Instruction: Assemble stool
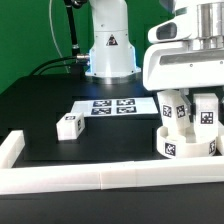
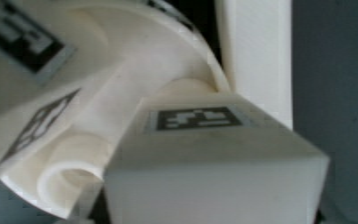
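Hanging over the seat (image 1: 196, 150), gripper (image 1: 190, 97) grasping a leg; only exterior view shows loose leg (image 1: 68, 126).

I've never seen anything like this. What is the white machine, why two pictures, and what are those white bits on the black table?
It is a robot arm building a small stool. The wide picture comes from a camera off the arm; the close-up comes from one on its wrist. The gripper, its two-fingered hand, hangs over the round seat, where two upright legs stand. A loose leg lies on the black table beside the marker board. A white rail edges the table. The gripper grips a leg.
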Robot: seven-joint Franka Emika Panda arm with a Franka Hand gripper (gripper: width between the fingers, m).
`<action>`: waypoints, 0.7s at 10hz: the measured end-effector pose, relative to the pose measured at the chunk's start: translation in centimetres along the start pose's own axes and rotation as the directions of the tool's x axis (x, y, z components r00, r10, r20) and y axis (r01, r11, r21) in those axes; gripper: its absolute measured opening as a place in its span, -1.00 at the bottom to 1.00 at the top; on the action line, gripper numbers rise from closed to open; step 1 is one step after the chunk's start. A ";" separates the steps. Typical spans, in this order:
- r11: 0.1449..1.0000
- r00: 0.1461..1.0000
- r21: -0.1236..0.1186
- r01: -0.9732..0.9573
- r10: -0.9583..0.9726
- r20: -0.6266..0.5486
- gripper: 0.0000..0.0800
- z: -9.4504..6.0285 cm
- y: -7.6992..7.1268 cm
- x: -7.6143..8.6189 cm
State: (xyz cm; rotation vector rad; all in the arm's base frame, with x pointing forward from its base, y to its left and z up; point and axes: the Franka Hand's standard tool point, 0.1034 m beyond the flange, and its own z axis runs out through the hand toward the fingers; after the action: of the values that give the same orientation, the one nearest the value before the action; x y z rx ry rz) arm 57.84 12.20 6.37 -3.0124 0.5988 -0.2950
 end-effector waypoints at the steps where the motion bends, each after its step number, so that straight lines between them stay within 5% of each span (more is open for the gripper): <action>1: 0.991 0.991 -0.002 -0.134 0.134 -0.001 -0.16 0.0 -0.1 0.0; 7: 0.850 0.850 0.001 -0.527 0.527 -0.004 -0.16 0.0 0.1 0.1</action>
State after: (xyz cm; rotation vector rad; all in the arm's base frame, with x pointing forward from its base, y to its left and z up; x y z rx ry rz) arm 57.87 12.10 6.42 -2.6914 1.3796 -0.2625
